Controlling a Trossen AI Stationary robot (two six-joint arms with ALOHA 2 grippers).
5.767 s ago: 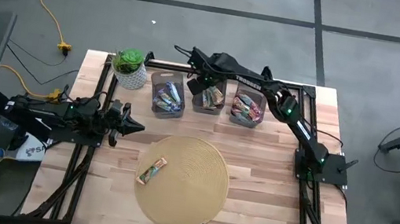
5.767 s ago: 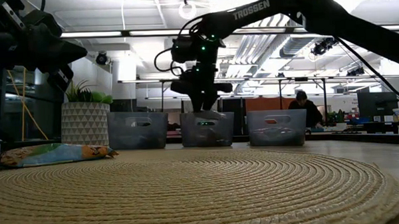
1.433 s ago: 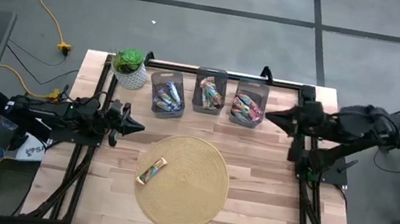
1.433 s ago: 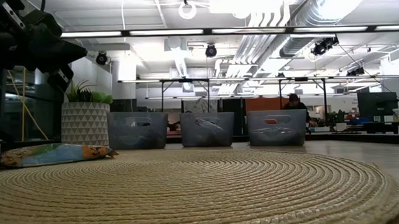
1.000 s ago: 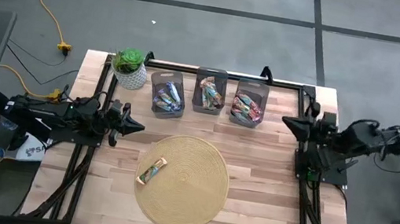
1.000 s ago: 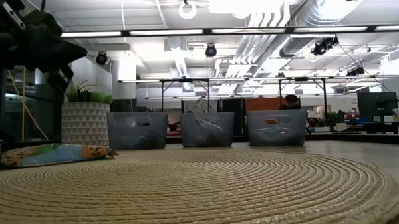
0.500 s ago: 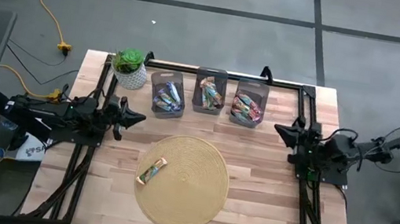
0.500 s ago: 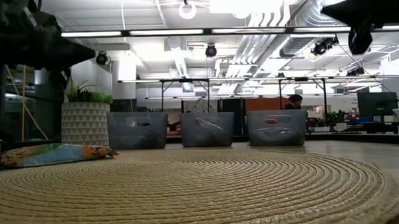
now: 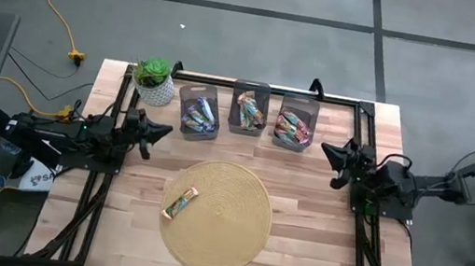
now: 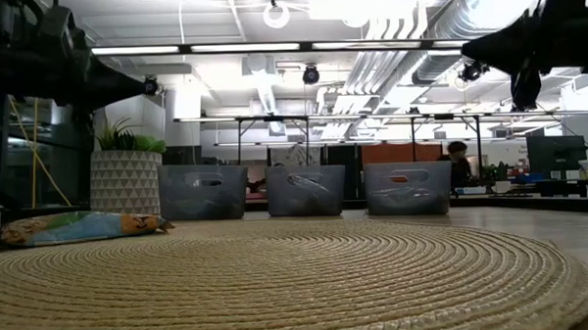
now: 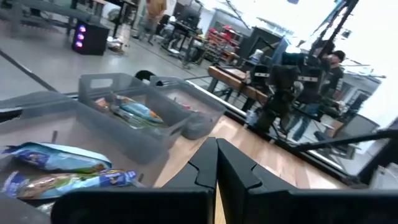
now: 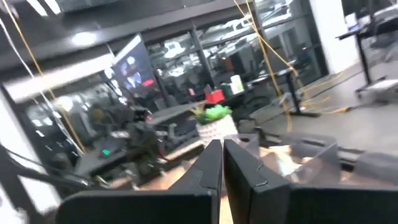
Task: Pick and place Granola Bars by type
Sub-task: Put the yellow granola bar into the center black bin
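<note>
**Both tools retracted, one bar left on mat**

Left tool [image 9: 165, 129] sits at the counter's [image 9: 317, 230] left edge, fingers pressed together, nothing held — tip pointing inward toward the bins. Right tool [image 9: 327, 149] mirrors it at the right edge, just beside the right bin [image 9: 296, 121], fingers also pressed together and empty.

Three bins line the far edge: left bin [image 9: 198, 111], middle bin [image 9: 249, 108], right bin, each holding wrapped bars [image 9: 200, 114]. A plant pot [image 9: 155, 81] stands at the far left corner, near the left bin.

One bar [image 9: 180, 203] lies on the mat [image 9: 231, 236], close to its left rim, tilted. Open wood lies between mat and both tools, and between mat and bins.
</note>
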